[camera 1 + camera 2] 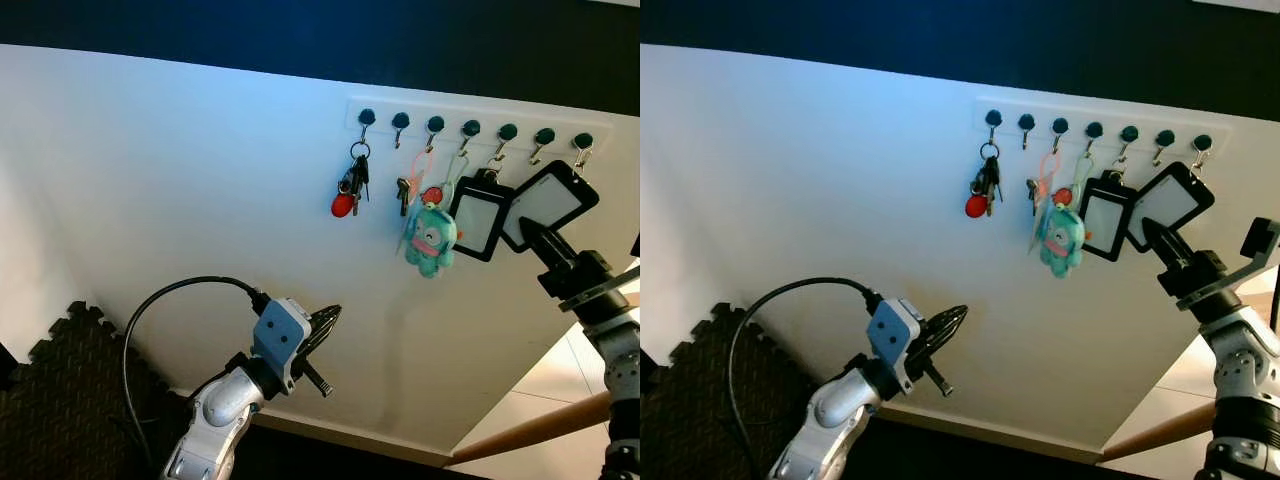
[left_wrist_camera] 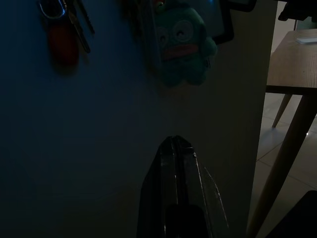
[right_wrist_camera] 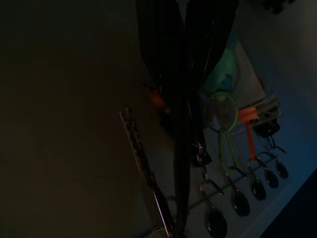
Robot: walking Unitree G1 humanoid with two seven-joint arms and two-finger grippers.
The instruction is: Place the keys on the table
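Observation:
A bunch of keys (image 1: 352,190) with a red fob hangs from the leftmost hook of a white hook rack (image 1: 470,125) on the wall. My right gripper (image 1: 527,233) is raised at the right, closed on the rightmost black card holder (image 1: 548,200), well right of the keys. The right wrist view is dark and shows a key blade (image 3: 137,148) and the hooks (image 3: 241,201) beyond the fingers. Low at the left, my left gripper (image 1: 328,322) is shut and empty, pointing at the wall below the keys.
A teal plush keychain (image 1: 432,240) and a second card holder (image 1: 480,225) hang between the keys and my right gripper. A wooden table (image 2: 292,59) stands past the wall's right end, its leg (image 1: 540,425) showing. Black foam mat (image 1: 60,390) covers the floor at left.

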